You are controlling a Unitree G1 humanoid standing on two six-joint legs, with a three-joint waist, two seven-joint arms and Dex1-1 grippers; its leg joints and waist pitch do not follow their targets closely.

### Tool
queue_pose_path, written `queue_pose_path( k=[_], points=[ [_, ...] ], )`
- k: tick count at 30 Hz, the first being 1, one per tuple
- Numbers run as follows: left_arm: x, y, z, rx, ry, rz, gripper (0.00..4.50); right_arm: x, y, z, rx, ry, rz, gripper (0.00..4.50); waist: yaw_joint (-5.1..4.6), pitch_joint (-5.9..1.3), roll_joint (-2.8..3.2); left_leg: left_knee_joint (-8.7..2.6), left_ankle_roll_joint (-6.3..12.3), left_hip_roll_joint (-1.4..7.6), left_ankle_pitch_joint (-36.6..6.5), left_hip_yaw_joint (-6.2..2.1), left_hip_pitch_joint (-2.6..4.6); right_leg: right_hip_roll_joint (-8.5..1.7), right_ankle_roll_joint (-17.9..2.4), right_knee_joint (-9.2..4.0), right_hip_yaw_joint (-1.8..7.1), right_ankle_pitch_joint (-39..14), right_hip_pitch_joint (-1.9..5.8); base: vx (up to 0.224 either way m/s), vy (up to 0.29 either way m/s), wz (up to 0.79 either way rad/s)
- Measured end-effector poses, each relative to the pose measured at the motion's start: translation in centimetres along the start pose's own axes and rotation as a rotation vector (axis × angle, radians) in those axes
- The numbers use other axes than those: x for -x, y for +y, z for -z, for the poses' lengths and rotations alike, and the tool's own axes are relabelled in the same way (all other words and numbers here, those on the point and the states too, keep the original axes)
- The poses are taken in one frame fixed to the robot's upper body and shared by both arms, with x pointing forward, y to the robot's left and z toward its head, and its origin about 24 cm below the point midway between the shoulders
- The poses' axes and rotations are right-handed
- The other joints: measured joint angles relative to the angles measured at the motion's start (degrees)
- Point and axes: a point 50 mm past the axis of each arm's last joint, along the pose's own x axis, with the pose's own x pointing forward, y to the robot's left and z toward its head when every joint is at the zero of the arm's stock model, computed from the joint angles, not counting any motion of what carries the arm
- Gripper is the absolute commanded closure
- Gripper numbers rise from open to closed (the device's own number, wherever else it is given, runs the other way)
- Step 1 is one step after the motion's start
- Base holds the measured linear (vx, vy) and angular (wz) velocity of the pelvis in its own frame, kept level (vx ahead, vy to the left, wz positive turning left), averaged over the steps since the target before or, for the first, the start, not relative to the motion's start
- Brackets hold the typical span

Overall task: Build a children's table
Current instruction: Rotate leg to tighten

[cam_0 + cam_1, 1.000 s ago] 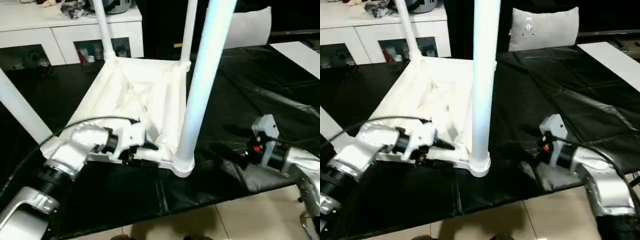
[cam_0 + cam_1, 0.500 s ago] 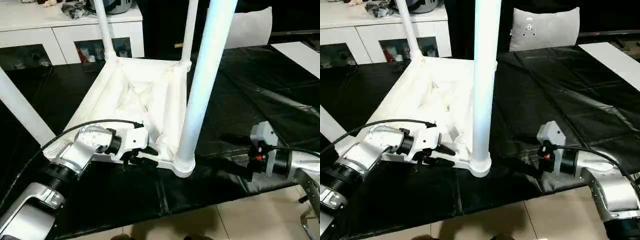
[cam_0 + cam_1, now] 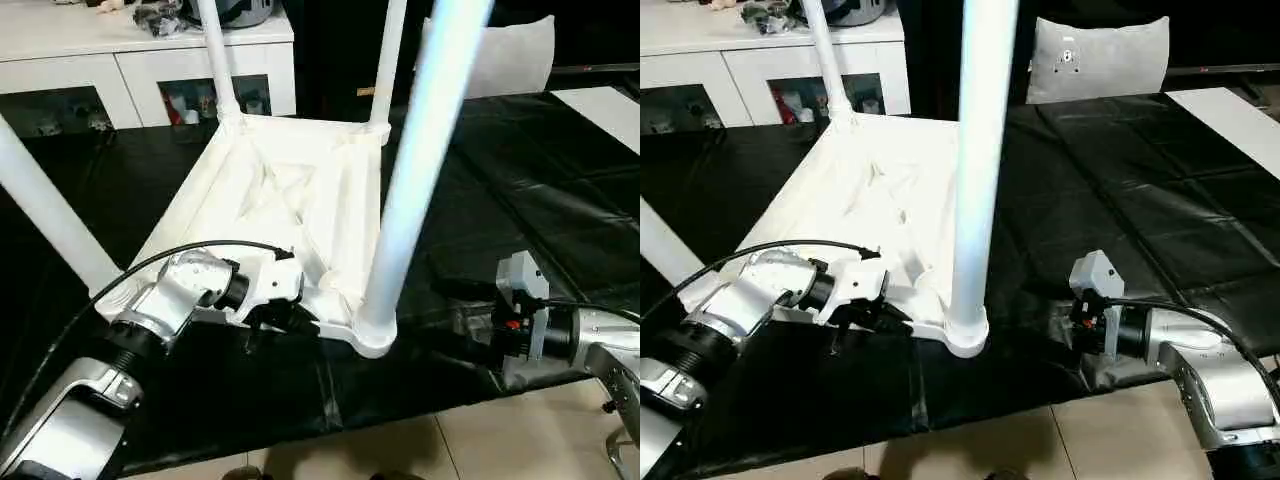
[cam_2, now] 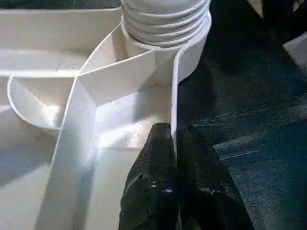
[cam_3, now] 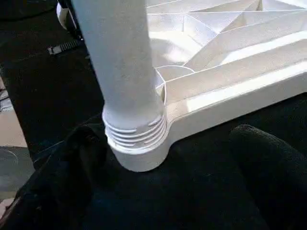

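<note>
Jaws of left gripper (image 4: 173,158) pinched shut on the thin rim wall of the upturned table (image 3: 290,190), one finger inside the rim, one outside. Nearest leg (image 3: 978,170) rises from the corner socket just beyond. Right gripper (image 5: 163,191) spread wide, holding nothing, that socket ahead between its fingers. Table rests on black sheet (image 3: 520,190). No legible writing.

Our head pair looks down and forward | our wrist views sit close | both share the near leg (image 5: 120,72) socket.
</note>
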Motion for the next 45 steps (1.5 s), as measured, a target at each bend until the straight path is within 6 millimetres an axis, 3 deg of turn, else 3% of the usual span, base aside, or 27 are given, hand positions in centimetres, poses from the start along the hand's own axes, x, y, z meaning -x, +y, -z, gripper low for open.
queue_pose_path(
  k=[8, 14, 21, 24, 26, 30, 31, 38, 45],
  points=[
    [-1.1, 0.2, -0.2, 0.034, 0.009, -0.083, 4.47, -0.2, -0.8, -0.6, 0.021, -0.004, 0.036, 0.00, -0.06, -0.19, 0.02, 0.06, 0.02, -0.04, 0.0, 0.04, 0.28, -0.07, 0.3, -0.01, 0.01, -0.2, 0.25, 0.000, 0.000, 0.00],
    [-0.8, -1.0, 0.1, -0.002, -0.024, -0.094, 4.47, -0.7, -1.4, -0.8, 0.030, -0.012, 0.035, 0.00, -1.54, -0.29, -0.30, 0.05, 0.02, -0.03, 0.0, 0.02, 0.24, -0.07, 0.3, -0.01, -0.03, -0.2, 0.17, 0.000, 0.000, 0.00],
    [-0.8, -1.3, -0.1, -0.042, -0.010, -0.063, 4.50, -1.8, -1.5, -1.3, 0.018, -0.032, -0.098, 0.76, -1.32, -0.37, -0.44, -0.02, 0.09, -0.01, -0.1, 0.01, 0.00, -0.07, 0.1, 0.00, -0.05, -0.1, 0.03, 0.000, 0.000, 0.00],
    [-0.8, -1.3, -0.3, -0.051, -0.007, -0.063, 4.50, -2.6, -1.7, -1.6, 0.013, -0.038, -0.138, 0.85, -1.26, -0.37, -0.45, -0.01, 0.10, 0.00, -0.1, 0.00, -0.08, -0.07, 0.1, 0.01, -0.08, -0.1, -0.02, 0.000, 0.000, 0.00],
    [-0.8, -1.3, -0.3, -0.056, -0.003, -0.063, 4.50, -2.8, -1.7, -1.5, 0.007, -0.045, -0.155, 1.19, -1.19, -0.37, -0.46, 0.00, 0.10, 0.00, -0.1, 0.00, -0.08, -0.07, 0.1, 0.01, -0.09, -0.1, -0.02, 0.000, 0.000, 0.00],
    [-0.8, -1.3, -0.3, -0.057, 0.001, -0.063, 4.50, -3.4, -1.4, -1.3, -0.004, -0.039, -0.215, 1.40, -1.07, -0.37, -0.46, 0.02, 0.09, 0.00, 0.0, 0.00, -0.07, -0.07, 0.0, 0.03, -0.08, -0.1, -0.02, 0.000, 0.000, 0.00],
    [-0.8, -1.3, -0.3, -0.057, 0.001, -0.063, 4.50, -3.6, -1.3, -1.3, -0.003, -0.034, -0.233, 1.64, -1.01, -0.38, -0.48, 0.02, 0.09, 0.00, 0.0, 0.00, -0.07, -0.07, 0.0, 0.03, -0.09, -0.1, -0.02, 0.000, 0.000, 0.00],
    [-0.8, -1.3, -0.3, -0.064, 0.009, -0.062, 4.50, -5.2, -1.5, -1.3, 0.000, -0.041, -0.264, 2.15, -0.89, -0.40, -0.53, 0.02, 0.08, 0.01, 0.0, 0.00, -0.04, -0.07, 0.0, 0.04, -0.09, -0.1, -0.01, 0.000, 0.000, 0.00],
    [-0.9, -1.3, -0.3, -0.061, 0.011, -0.061, 4.50, -5.4, -1.5, -1.2, -0.002, -0.035, -0.280, 2.49, -0.83, -0.45, -0.60, 0.03, 0.08, 0.01, 0.0, 0.01, -0.01, -0.07, 0.0, 0.05, -0.08, 0.0, 0.00, 0.000, 0.000, 0.00]
  ],
)
